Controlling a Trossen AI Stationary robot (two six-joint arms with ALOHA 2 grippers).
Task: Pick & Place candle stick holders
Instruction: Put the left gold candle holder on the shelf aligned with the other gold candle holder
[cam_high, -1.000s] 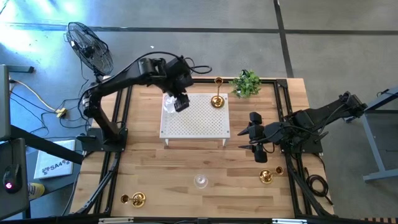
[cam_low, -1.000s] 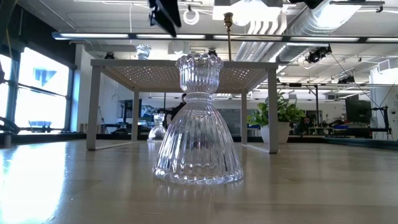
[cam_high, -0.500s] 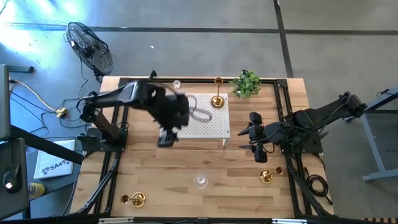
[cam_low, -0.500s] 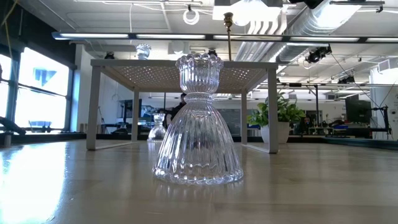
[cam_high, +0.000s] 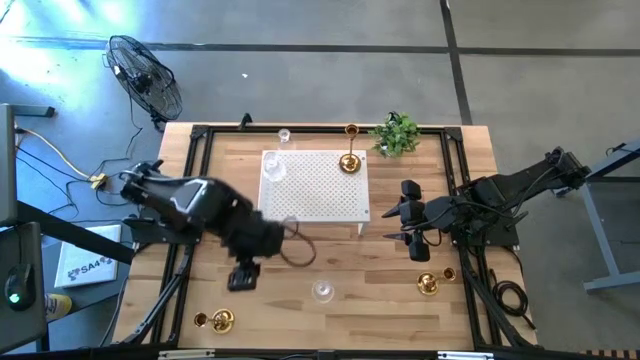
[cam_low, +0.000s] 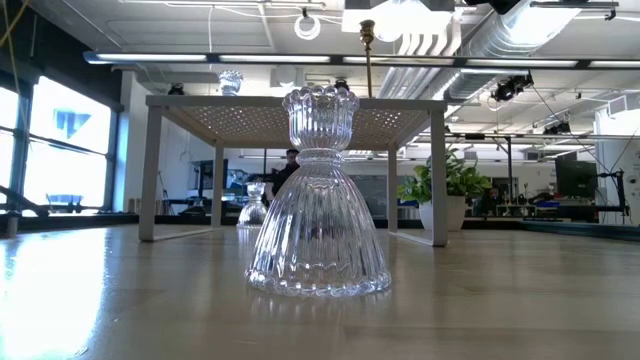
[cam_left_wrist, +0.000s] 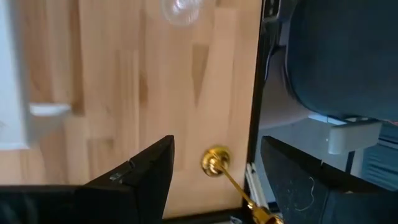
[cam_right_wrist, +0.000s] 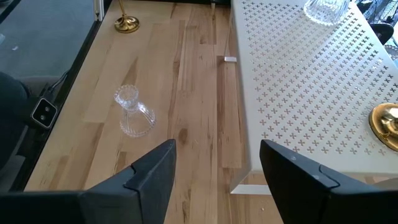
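Currently, high view: left gripper (cam_high: 243, 277) sits over the table's front-left area, empty. The brass holder (cam_high: 222, 321) stands near the front-left corner, just frontward and slightly left of that gripper. The clear glass holder (cam_high: 322, 291) stands near the front edge's middle, to the gripper's right. The right gripper (cam_high: 411, 232) waits by the right edge, well apart from both; a second brass holder (cam_high: 428, 284) sits just in front of it. The white platform (cam_high: 314, 186) carries a glass holder (cam_high: 273, 166) at its back-left corner and a tall brass one (cam_high: 349, 160) at its back-right.

Low view: only the clear glass holder (cam_low: 318, 195) stands upright close up, platform (cam_low: 296, 108) behind; no gripper visible.

Left wrist view: fingers (cam_left_wrist: 140, 174) spread wide, nothing between them. The brass holder (cam_left_wrist: 216, 161) sits right in the gap line by the table's edge, standing upright, stem running out toward the frame rail. Left arm clearly nearer; grasp probably across the stem.

Right wrist view: fingers (cam_right_wrist: 155, 171) spread, empty, glass holder (cam_right_wrist: 133, 112) well ahead.
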